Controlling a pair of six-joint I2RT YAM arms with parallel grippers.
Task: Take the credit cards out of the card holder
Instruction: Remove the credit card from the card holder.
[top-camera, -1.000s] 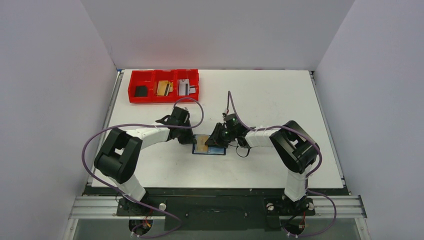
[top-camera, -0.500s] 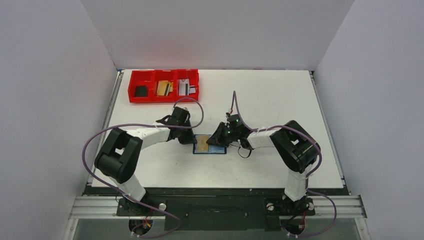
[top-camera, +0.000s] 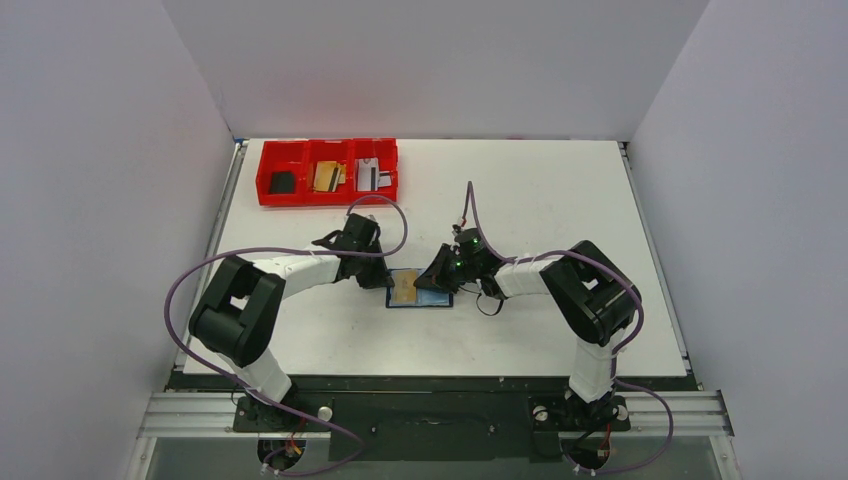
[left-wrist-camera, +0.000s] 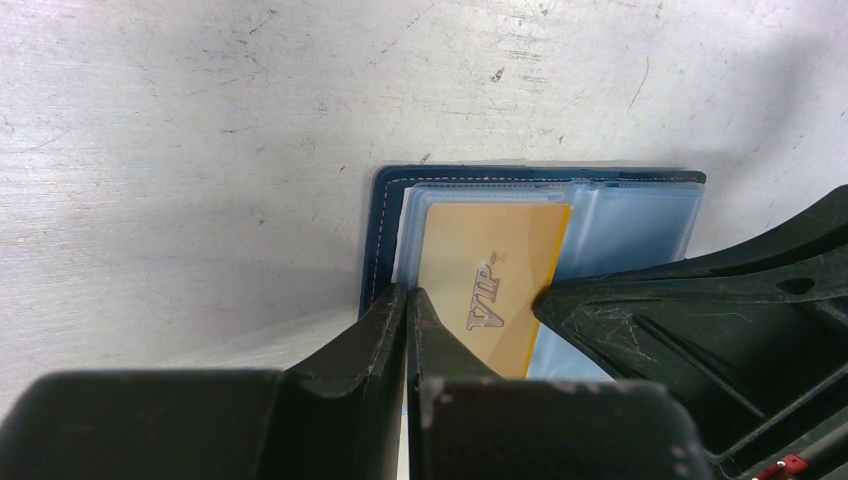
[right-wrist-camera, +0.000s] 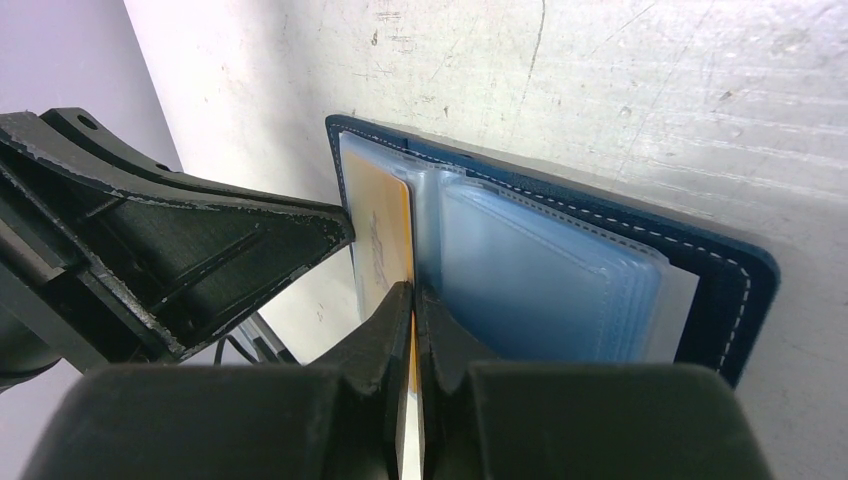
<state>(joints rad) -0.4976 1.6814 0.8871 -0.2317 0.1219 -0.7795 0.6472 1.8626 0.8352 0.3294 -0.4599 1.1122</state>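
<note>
The card holder (top-camera: 432, 299) lies open in the middle of the table, a navy wallet with blue-grey plastic sleeves (right-wrist-camera: 540, 270). A tan-gold credit card (left-wrist-camera: 495, 260) marked VIP sits in its left pocket. My left gripper (left-wrist-camera: 410, 295) is shut, its tips resting on the card holder's left edge (left-wrist-camera: 378, 230). My right gripper (right-wrist-camera: 413, 290) is shut on the inner edge of the tan-gold card (right-wrist-camera: 380, 230). From above, the left gripper (top-camera: 385, 282) and the right gripper (top-camera: 418, 285) meet over the wallet from either side.
A red three-compartment tray (top-camera: 300, 198) stands at the back left of the table. It holds a black card (top-camera: 283, 181), a gold one (top-camera: 326, 176) and a silvery one (top-camera: 372, 176). Purple cables loop off both arms.
My right gripper has closed its jaws onto the tan-gold card's edge after shifting slightly over the wallet. The left gripper and the card holder have stayed put.
</note>
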